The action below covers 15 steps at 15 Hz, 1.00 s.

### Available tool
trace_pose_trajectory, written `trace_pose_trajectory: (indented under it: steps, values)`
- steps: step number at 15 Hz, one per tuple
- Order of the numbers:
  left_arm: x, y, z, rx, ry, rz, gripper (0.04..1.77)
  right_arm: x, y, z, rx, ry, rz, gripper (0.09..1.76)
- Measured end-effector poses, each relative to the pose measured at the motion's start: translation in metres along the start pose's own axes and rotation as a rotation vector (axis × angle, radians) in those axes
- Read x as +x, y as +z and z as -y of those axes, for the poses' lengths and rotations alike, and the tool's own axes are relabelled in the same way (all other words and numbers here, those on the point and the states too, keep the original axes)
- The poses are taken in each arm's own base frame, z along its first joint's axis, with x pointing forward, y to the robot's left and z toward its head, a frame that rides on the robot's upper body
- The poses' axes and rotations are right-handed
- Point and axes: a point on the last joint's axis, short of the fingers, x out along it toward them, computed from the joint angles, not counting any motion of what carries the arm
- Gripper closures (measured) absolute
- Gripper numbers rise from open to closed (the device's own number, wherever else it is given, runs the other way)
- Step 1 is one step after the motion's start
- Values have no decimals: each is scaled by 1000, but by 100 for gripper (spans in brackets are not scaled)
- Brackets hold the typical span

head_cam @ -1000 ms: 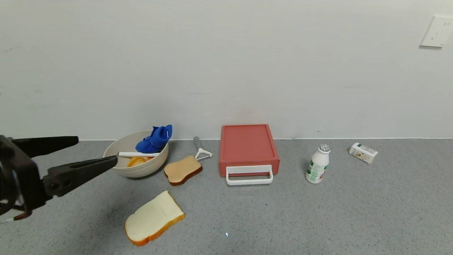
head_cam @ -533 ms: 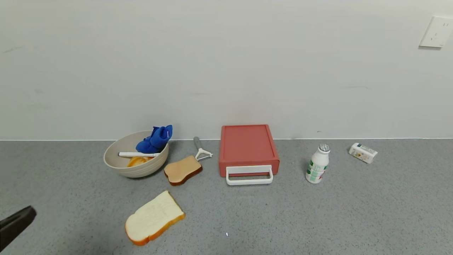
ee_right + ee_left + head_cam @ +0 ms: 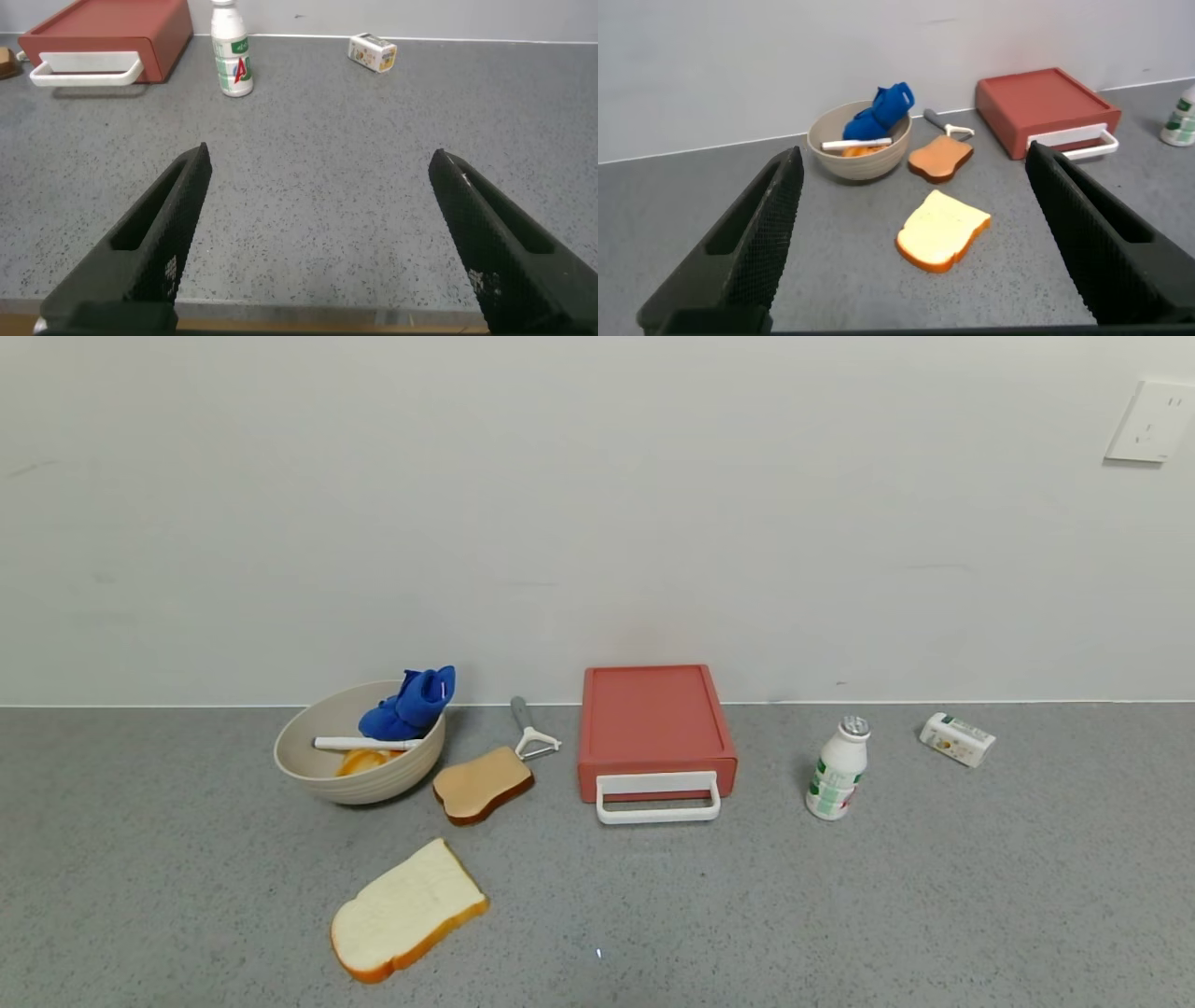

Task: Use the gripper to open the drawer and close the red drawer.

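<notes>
The red drawer box (image 3: 653, 723) stands against the back wall at the middle of the grey counter. Its drawer is pushed in, and the white loop handle (image 3: 658, 798) sticks out at the front. It also shows in the left wrist view (image 3: 1046, 107) and in the right wrist view (image 3: 107, 37). Neither gripper shows in the head view. My left gripper (image 3: 910, 163) is open and empty, held back over the counter's near left, with a bread slice (image 3: 943, 229) between its fingers' line of sight. My right gripper (image 3: 322, 163) is open and empty over bare counter at the near right.
A beige bowl (image 3: 359, 756) with a blue cloth and a white pen stands left of the box. A peeler (image 3: 530, 733), a toast slice (image 3: 481, 784) and a white bread slice (image 3: 406, 910) lie nearby. A small bottle (image 3: 837, 779) and a small carton (image 3: 957, 738) are at the right.
My left gripper has pulled back to the left, out of the head view. The drawer and the other things have not moved.
</notes>
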Motion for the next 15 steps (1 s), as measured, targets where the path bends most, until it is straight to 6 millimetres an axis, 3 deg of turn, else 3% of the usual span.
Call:
trace_pose_trajectory:
  steps: [5,9,12,15]
  values:
    - [-23,-53,7,5,4,-7,9,0,0,0,0,0,0,14]
    - [-14,-88,10,4,-32,21,9,0,0,0,0,0,0,14]
    - [-8,-115,11,-21,-11,-51,9,0,0,0,0,0,0,14]
    - [-8,-124,12,-43,-8,-111,9,0,0,0,0,0,0,14]
